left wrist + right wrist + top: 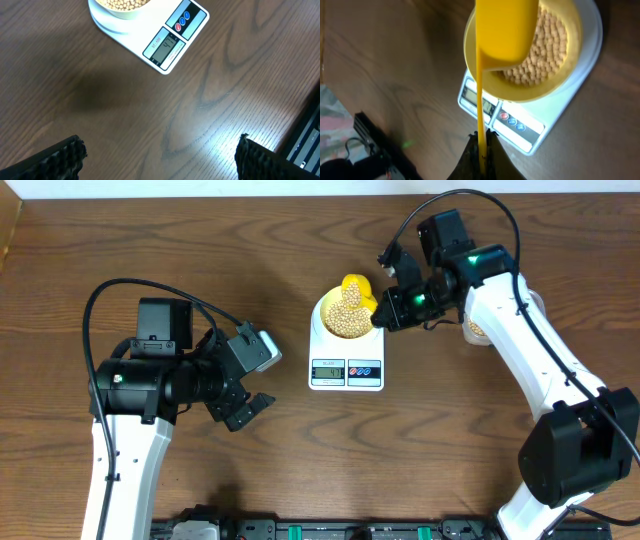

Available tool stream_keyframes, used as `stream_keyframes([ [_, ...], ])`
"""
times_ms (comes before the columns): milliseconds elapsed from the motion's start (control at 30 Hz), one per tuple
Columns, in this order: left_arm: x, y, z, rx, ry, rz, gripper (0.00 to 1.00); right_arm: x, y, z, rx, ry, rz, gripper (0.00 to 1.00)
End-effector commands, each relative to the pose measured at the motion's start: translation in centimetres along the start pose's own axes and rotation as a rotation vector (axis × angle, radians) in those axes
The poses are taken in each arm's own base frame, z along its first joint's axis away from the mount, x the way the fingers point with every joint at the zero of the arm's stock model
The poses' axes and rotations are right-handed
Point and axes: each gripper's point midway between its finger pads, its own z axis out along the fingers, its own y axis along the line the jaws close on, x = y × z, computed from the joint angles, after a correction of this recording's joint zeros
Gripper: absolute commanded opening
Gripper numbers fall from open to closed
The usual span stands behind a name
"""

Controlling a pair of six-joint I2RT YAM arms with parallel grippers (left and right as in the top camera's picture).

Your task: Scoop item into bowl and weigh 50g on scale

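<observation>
Scoop [505,27] across bowl [520,93] rim, scale [581,75] beneath

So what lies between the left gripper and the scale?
Nothing but bare wooden table. The overhead view shows the open left gripper standing apart from the scale, with only wood between them. The left wrist view shows the same.
</observation>
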Motion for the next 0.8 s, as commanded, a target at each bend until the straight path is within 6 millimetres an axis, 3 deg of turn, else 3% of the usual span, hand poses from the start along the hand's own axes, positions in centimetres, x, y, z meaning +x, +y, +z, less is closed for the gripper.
stream_keyframes([
  [0,-0.2,0.1,-0.4,-0.013,-0.007,0.012,0.98,-1.0,0.9,-0.8,-0.025,-0.042,-0.013,0.01],
  [533,-0.2,0.1,-0.4,-0.013,-0.007,0.012,0.98,-1.3,0.8,-1.1,-0.049,-0.053,-0.017,0.01],
  [633,-0.2,0.1,-0.4,-0.013,-0.007,0.012,0.98,-0.4,0.2,-0.6,0.028,-0.019,-0.015,0.01],
  [767,-0.2,0.1,-0.4,-0.013,-0.007,0.012,0.97,-0.8,1.3,-0.5,-0.023,-0.033,-0.033,0.01],
])
